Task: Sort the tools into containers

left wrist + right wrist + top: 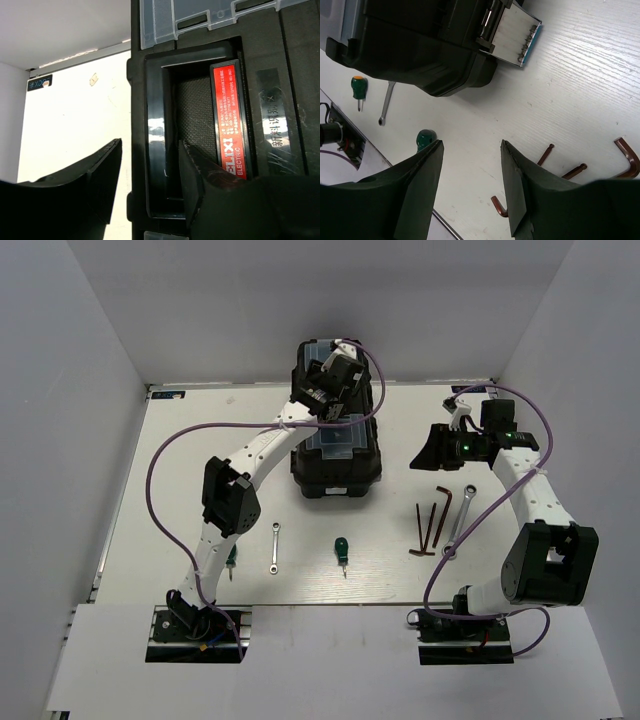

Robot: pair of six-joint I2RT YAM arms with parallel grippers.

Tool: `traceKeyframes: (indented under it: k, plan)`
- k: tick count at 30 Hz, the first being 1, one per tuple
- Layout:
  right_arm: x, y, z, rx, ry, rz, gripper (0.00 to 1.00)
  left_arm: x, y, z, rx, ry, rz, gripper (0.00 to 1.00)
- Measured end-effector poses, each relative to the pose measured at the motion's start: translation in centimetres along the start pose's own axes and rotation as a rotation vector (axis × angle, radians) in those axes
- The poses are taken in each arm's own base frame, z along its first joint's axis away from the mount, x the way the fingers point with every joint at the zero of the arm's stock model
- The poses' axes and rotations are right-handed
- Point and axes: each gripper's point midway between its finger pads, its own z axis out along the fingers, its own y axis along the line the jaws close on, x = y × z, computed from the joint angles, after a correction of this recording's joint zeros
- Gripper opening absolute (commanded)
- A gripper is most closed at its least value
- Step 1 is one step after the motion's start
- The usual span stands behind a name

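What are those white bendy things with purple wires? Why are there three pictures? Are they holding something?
They are two robot arms, a left arm and a right arm, bolted to a table. One picture looks down from above. The other two come from small cameras on each wrist, so you see each pincer up close. The left pincer is open over the handle of a black toolbox. The right pincer is open above the table. Neither holds anything. On the table lie a green screwdriver, a second screwdriver beside the left arm, a small wrench, a bigger wrench and three bent brown keys.
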Motion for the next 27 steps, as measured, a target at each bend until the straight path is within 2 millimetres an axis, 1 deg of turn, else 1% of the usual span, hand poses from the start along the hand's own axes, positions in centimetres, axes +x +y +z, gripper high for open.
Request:
traceKeyframes:
  k: [9,15,21,23,27]
  plan:
    - [0.02,0.02,0.09,-0.003,-0.002,0.007,0.56,0.31,0.55,-0.09,-0.021,0.011,0.039,0.5]
    - [-0.09,-0.02,0.12,-0.003,-0.007,0.003,0.56,0.3,0.68,-0.14,-0.025,0.012,0.054,0.48]
    - [-0.01,-0.01,0.15,-0.005,-0.006,0.005,0.56,0.07,0.69,-0.36,-0.025,0.007,0.07,0.43]
    - [-0.04,0.03,0.15,-0.007,-0.007,0.005,0.56,0.05,0.71,-0.41,-0.026,0.007,0.075,0.38]
    - [-0.1,0.1,0.14,-0.01,-0.01,0.005,0.56,-0.02,0.75,-0.56,-0.034,0.004,0.082,0.34]
